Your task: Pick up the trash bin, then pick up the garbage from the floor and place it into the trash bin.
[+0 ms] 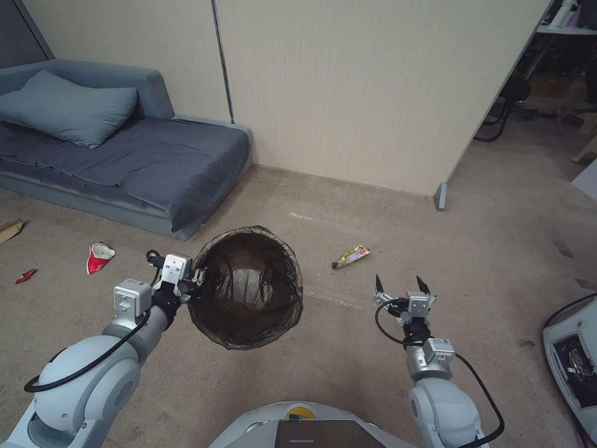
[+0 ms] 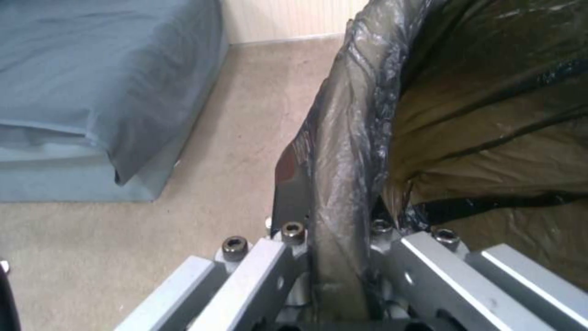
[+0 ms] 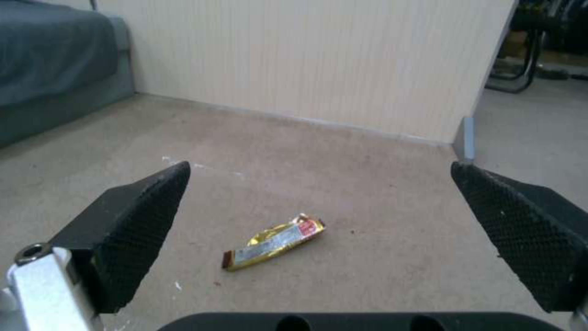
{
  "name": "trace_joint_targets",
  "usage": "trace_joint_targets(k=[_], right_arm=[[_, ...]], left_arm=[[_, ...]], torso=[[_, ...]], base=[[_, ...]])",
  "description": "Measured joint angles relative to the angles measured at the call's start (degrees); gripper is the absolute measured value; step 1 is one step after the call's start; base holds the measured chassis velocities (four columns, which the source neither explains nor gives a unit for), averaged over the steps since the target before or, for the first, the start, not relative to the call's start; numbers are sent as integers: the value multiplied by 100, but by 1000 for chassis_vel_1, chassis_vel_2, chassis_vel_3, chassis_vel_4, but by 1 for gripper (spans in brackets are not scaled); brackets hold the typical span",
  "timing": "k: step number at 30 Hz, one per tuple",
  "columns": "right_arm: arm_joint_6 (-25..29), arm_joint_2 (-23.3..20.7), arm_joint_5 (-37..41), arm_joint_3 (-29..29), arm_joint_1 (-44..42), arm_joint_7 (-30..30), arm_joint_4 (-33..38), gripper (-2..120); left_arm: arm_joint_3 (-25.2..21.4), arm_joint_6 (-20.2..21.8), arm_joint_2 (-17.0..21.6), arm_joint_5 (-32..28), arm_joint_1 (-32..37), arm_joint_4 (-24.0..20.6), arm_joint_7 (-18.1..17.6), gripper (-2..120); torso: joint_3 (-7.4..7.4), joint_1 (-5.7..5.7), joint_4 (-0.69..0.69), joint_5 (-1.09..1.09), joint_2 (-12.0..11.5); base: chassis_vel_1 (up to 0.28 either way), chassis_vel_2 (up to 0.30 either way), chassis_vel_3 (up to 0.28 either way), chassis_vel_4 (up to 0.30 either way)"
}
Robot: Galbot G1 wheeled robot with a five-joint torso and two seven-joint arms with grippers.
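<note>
The floor [image 1: 348, 348] runs from a grey sofa [image 1: 124, 155] on the robot's left to a pale wall panel [image 1: 373, 93] ahead. The trash bin [image 1: 246, 286] is already picked up: the left gripper [image 1: 198, 277] has its jaws clamped on the bag-lined rim, holding the bin before the robot, empty as far as can be seen. The right gripper [image 3: 319, 216] hangs with jaws wide apart, aimed at a gold wrapper [image 3: 274, 241] lying just ahead. A red-and-white wrapper [image 1: 98, 256], a brown paper scrap [image 1: 10, 229] and a small red scrap [image 1: 25, 276] remain near the sofa, so collecting seems barely begun.
</note>
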Motion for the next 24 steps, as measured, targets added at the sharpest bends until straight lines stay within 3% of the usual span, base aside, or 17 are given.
trace_joint_targets(k=[24], right_arm=[[81, -40, 163, 68, 92, -85, 14, 100]], left_arm=[[14, -1, -95, 241, 71, 25, 85, 0]], torso=[[0, 0, 0, 0, 0]], base=[[0, 0, 0, 0]])
